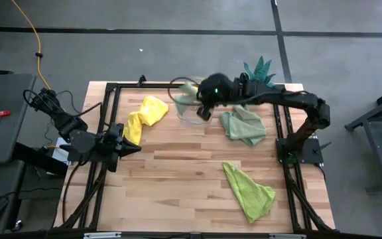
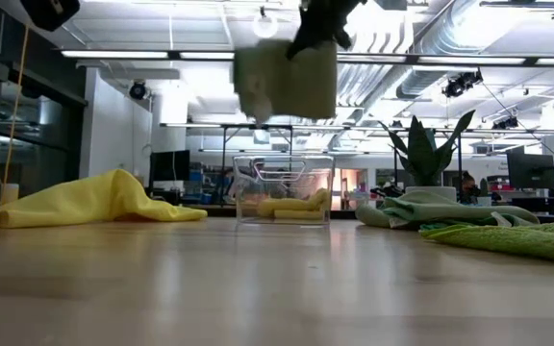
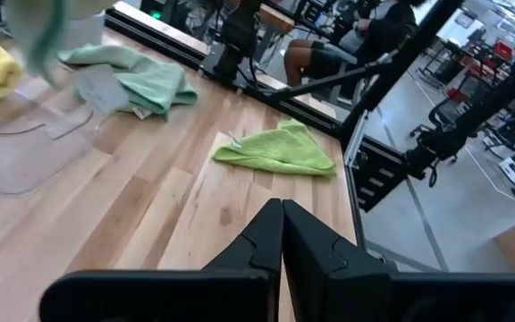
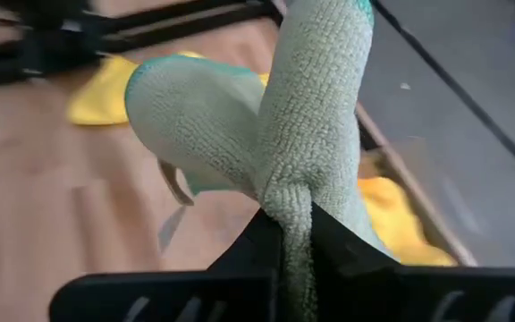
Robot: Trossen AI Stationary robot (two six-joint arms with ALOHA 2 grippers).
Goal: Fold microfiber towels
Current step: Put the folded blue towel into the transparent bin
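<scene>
Bare wooden table (image 1: 178, 179) open across centre and near edge, clear bin (image 1: 192, 114) at the far side, yellow towel (image 1: 144, 114) left, mint towel (image 1: 245, 126) and lime towel (image 1: 251, 191) crowding the right, potted plant (image 1: 260, 70) at far corner.

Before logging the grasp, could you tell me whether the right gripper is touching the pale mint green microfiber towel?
Touching: the right wrist view shows the right gripper pinching the pale mint green microfiber towel.

Even, bright light comes from ceiling strips (image 2: 287, 60); the pale green towel (image 2: 285, 79) hanging below them is motion-blurred, with soft shadows beneath.
</scene>
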